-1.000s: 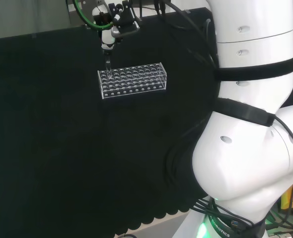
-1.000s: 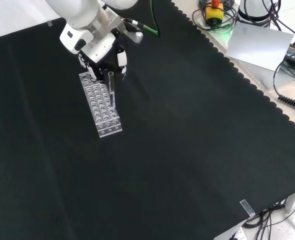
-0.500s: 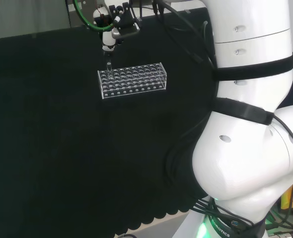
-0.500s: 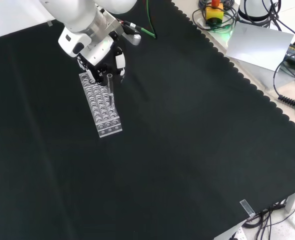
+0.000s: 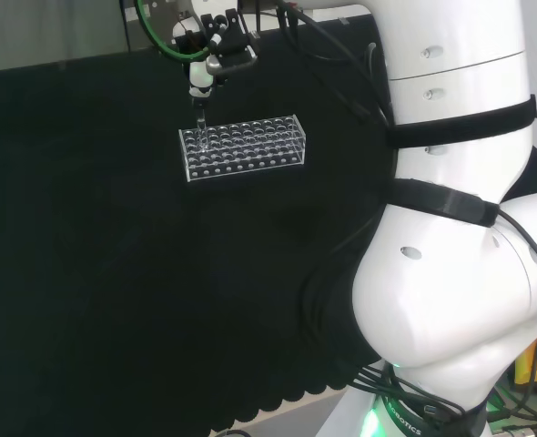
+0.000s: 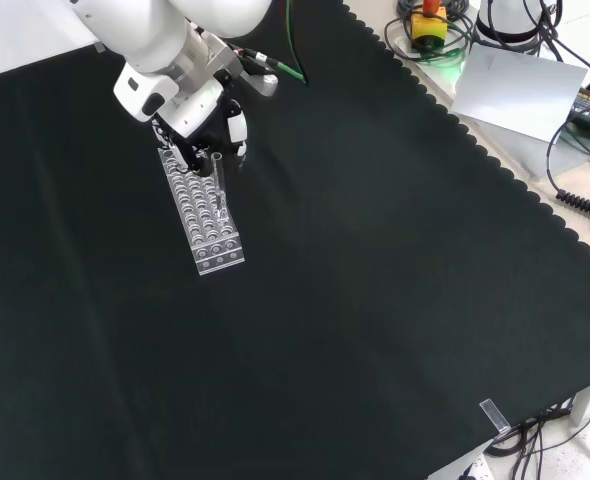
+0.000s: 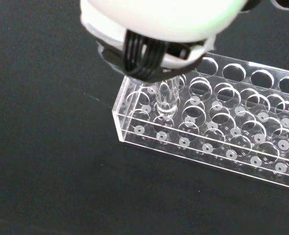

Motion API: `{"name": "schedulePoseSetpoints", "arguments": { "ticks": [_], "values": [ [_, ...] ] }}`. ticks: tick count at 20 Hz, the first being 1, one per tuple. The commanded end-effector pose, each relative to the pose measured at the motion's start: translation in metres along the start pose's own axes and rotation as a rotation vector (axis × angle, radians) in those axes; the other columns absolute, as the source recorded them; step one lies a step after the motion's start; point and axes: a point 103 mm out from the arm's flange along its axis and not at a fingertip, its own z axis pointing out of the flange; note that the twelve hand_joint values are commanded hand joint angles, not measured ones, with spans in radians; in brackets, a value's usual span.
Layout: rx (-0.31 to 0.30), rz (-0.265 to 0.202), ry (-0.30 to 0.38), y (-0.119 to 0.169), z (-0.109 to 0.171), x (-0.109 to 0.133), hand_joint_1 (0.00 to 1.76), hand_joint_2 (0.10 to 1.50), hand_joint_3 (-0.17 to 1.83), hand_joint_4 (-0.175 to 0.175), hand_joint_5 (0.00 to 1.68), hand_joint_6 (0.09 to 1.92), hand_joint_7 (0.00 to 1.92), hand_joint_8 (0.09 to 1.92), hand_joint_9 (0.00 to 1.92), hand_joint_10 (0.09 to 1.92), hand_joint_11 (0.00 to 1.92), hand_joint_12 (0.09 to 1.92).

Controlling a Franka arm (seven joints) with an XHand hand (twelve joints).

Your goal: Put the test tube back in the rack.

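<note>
I see the hand [image 6: 220, 125] over the far end of the clear rack [image 6: 202, 215] in the front view, fingers pinched on the test tube [image 6: 216, 172]; the tube stands upright, its lower end in a hole near the rack's corner; black cloth [image 6: 375, 280] lies beneath.

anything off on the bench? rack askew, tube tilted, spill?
Nothing stands out. The rack sits flat on the cloth, the test tube stands upright at its end under the hand, no spill visible.
</note>
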Motion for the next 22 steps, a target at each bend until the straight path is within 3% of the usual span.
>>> {"name": "schedulePoseSetpoints", "arguments": {
  "ticks": [1,22],
  "values": [
    [-0.006,-0.003,-0.006,0.0117,0.007,-0.007,1.23,0.6,0.7,-0.175,1.4,0.45,1.84,0.31,1.63,0.48,1.16,0.96],
    [0.009,-0.032,-0.008,0.0142,0.013,-0.0067,1.23,0.6,0.7,-0.175,1.4,0.45,1.84,0.31,1.63,0.48,1.16,0.96]
  ]
}}
